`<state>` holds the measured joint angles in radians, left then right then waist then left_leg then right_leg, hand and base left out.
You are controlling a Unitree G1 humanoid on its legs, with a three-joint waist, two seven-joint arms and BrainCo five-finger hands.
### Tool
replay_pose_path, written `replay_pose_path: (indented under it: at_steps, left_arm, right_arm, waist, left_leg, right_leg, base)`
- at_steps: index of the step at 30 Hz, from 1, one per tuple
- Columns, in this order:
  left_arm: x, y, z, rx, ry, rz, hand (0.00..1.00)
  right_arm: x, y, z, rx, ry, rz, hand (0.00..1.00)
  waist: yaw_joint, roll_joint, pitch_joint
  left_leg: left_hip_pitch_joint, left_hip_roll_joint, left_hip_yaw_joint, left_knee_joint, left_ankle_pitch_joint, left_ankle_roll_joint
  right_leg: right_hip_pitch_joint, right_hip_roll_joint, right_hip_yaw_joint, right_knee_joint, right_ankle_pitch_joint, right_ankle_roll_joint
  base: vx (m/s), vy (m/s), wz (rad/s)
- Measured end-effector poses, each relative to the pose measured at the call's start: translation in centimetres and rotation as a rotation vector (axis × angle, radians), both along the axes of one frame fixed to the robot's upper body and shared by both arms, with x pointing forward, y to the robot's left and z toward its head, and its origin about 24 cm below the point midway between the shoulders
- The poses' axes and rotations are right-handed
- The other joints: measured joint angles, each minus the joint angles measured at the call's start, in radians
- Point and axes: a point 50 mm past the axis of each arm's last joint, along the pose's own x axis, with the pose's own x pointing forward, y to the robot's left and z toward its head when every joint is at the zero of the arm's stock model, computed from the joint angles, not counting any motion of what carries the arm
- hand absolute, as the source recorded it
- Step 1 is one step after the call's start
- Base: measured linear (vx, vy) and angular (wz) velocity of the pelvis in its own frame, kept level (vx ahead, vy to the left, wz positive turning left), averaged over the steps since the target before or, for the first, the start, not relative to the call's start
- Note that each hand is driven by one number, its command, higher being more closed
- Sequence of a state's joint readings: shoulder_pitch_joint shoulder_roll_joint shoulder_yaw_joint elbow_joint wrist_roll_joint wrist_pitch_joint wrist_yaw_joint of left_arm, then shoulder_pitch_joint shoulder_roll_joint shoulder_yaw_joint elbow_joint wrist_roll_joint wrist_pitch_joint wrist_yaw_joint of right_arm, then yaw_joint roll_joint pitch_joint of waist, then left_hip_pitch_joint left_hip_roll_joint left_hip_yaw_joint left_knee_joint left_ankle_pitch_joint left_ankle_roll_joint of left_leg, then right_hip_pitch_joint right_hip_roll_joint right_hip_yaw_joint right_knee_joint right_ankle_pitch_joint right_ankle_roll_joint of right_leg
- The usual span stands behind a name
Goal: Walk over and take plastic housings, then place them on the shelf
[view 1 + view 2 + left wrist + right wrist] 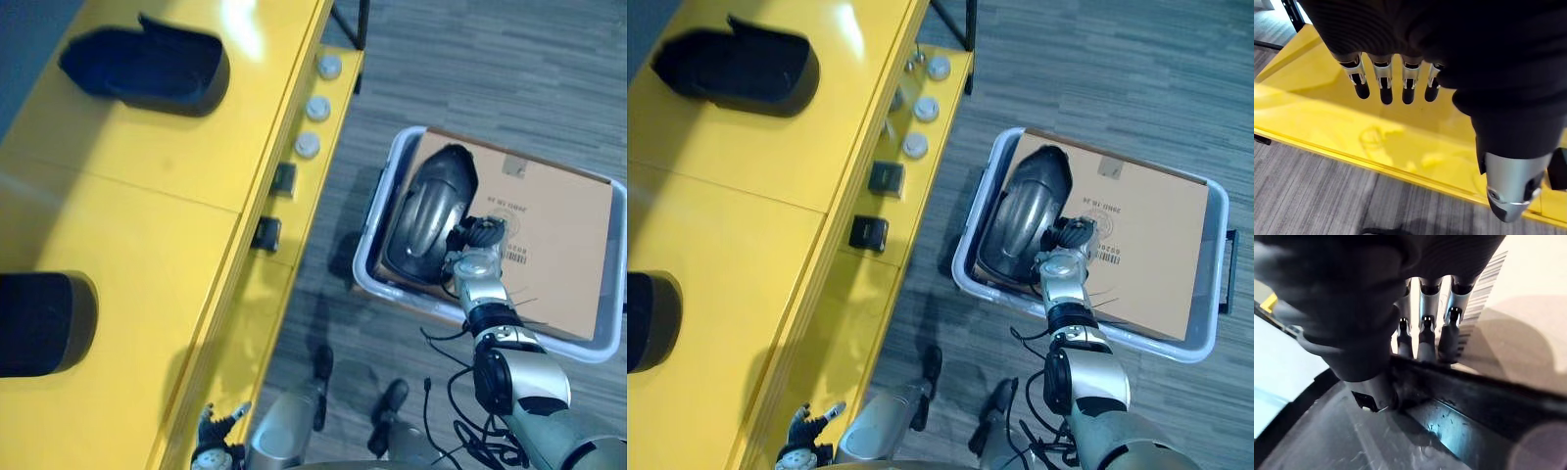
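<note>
- Left hand [214,436] hangs open, fingers relaxed, beside the yellow shelf [147,196].
- Right hand [477,240] pinches the rim of a black plastic housing [426,211] lying on cardboard [558,245] in the floor bin [411,305].
- Two more housings [147,64] [39,323] rest on the shelf.

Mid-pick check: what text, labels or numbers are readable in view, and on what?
On the cardboard in the bin: printed lines and a barcode beside the right hand, too blurred to read.
A small grey label on the cardboard: unreadable.
On the yellow shelf and the housing: no print visible.
</note>
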<state>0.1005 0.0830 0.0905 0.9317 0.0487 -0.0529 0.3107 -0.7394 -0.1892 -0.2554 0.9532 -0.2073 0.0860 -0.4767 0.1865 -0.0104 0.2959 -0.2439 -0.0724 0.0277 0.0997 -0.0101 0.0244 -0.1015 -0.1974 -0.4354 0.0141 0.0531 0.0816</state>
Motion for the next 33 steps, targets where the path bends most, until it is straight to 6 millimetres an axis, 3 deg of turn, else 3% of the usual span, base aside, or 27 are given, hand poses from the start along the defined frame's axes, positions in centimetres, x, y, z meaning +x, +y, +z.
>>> replay_pose_path:
  at_steps: [3,6,8,13,16,21,24,26,33]
  left_arm:
    - [0.1,0.0,0.1,0.001,-0.004,-0.001,0.0]
    - [0.1,0.0,0.0,0.001,0.002,-0.001,0.0]
    - [0.0,0.0,0.0,0.001,0.003,-0.001,0.0]
    - [0.5,0.0,0.4,0.002,-0.025,-0.005,0.0]
    - [2.2,-0.6,1.6,0.001,-0.123,-0.033,0.0]
    - [5.6,-3.9,5.2,-0.038,-0.362,-0.155,0.0]
    - [8.1,-5.5,8.8,-0.064,-0.568,-0.191,0.0]
    - [9.8,-6.4,12.3,-0.07,-0.741,-0.224,0.0]
    - [11.5,-8.3,19.4,-0.088,-1.076,-0.261,0.0]
  right_arm:
    - [-0.9,0.4,-1.2,0.017,0.009,0.006,1.0]
    - [-2.1,-0.4,-2.0,0.005,0.009,-0.021,1.0]
    - [-2.8,-1.0,-2.4,0.002,0.007,-0.039,1.0]
    - [-4.2,-2.0,-0.8,-0.038,-0.104,-0.068,1.0]
    - [-5.0,-2.4,0.6,-0.094,-0.185,-0.093,1.0]
    - [-6.6,-1.6,2.6,-0.143,-0.312,-0.108,1.0]
    - [-7.2,-0.8,4.0,-0.18,-0.391,-0.1,1.0]
    - [-7.4,0.5,5.6,-0.206,-0.469,-0.072,1.0]
    - [-8.2,4.4,8.9,-0.212,-0.665,0.067,1.0]
  waist:
    - [-0.003,-0.001,-0.001]
    - [-0.012,-0.002,-0.002]
    - [-0.017,-0.002,-0.003]
    - [-0.042,-0.005,-0.039]
    - [-0.049,-0.005,-0.06]
    - [-0.064,-0.006,-0.107]
    - [-0.071,-0.007,-0.129]
    - [-0.078,-0.006,-0.131]
    - [-0.115,-0.004,-0.186]
  left_leg:
    - [0.031,0.001,-0.002,-0.034,0.003,-0.001]
    - [0.055,0.003,-0.006,-0.08,0.037,-0.034]
    - [0.076,0.006,-0.007,-0.1,0.048,-0.022]
    - [0.09,0.004,-0.012,-0.117,0.059,-0.009]
    - [0.109,0.003,-0.012,-0.15,0.077,-0.013]
    - [0.12,0.01,-0.013,-0.154,0.077,-0.013]
    - [0.124,0.016,-0.007,-0.154,0.077,-0.012]
    - [0.138,0.022,-0.001,-0.153,0.078,-0.012]
    - [0.172,0.025,0.004,-0.152,0.077,-0.011]
  right_leg:
    - [0.016,0.003,-0.001,0.0,-0.015,0.02]
    - [0.021,0.003,-0.005,0.0,-0.015,0.02]
    - [0.033,0.003,-0.006,-0.001,-0.016,0.019]
    - [0.044,0.004,-0.01,-0.007,-0.016,0.019]
    - [0.053,0.004,-0.014,-0.016,-0.015,0.02]
    - [0.063,0.009,-0.012,-0.017,-0.015,0.02]
    - [0.063,0.015,-0.007,-0.019,-0.015,0.02]
    - [0.074,0.021,0.0,-0.022,-0.017,0.018]
    - [0.115,0.029,0.009,-0.048,-0.018,0.015]
  base:
    - [-0.01,-0.05,-0.03]
    - [-0.02,-0.029,0.03]
    - [-0.04,-0.013,0.0]
    - [-0.05,0.011,0.02]
    - [-0.05,0.005,0.03]
    - [-0.03,0.003,-0.02]
    - [0.01,-0.016,-0.09]
    - [0.03,-0.036,-0.11]
    - [0.05,-0.024,-0.05]
